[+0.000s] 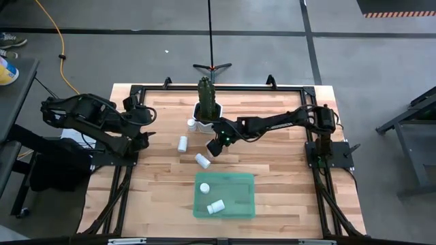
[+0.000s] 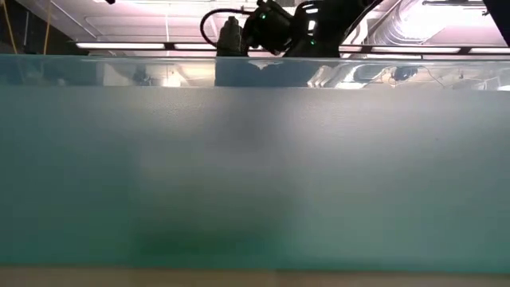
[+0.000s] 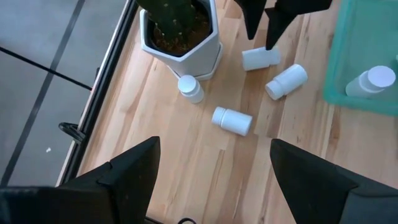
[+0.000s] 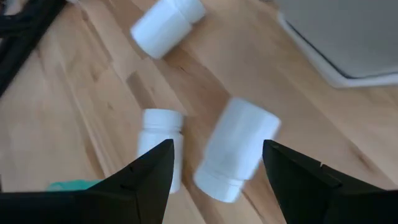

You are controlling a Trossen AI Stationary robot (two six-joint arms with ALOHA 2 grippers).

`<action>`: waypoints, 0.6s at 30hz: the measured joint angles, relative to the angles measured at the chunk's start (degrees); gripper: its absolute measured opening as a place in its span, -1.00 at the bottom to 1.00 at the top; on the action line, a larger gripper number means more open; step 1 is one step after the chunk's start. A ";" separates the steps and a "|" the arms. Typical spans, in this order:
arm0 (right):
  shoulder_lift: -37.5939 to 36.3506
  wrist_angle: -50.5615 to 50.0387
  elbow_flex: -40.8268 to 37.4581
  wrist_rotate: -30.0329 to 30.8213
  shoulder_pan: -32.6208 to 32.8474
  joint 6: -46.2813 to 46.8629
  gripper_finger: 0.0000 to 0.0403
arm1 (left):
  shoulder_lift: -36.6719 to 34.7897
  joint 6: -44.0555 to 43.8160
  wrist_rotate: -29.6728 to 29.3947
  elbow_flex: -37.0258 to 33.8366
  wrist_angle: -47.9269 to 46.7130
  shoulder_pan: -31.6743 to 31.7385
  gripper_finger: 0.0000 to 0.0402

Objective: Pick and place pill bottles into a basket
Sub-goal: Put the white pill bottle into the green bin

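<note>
The right gripper (image 1: 213,149) hangs open over the bench (image 1: 286,184), right above a pill bottle (image 4: 235,149) lying near the white plant pot (image 1: 208,117). Two more bottles (image 1: 203,160) lie close by, and one stands beside the pot. The green basket (image 1: 235,185) holds two bottles (image 1: 216,205). The left gripper (image 1: 144,129) waits open at the bench's left edge.

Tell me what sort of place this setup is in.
Probably a robotics lab or workshop: a wooden table on a black frame, standing on grey concrete floor marked with dark tape lines, with an orange cable trailing and ceiling strip lights.
</note>
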 joint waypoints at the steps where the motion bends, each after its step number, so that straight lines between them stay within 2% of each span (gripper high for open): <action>1: 0.00 -0.62 0.00 -0.32 -0.14 0.00 0.17 | 0.00 -0.12 0.00 0.00 0.00 0.00 0.68; 18: 0.52 -2.39 -0.02 -2.04 -0.43 0.06 0.18 | 0.00 -1.94 0.00 0.00 0.00 0.00 0.68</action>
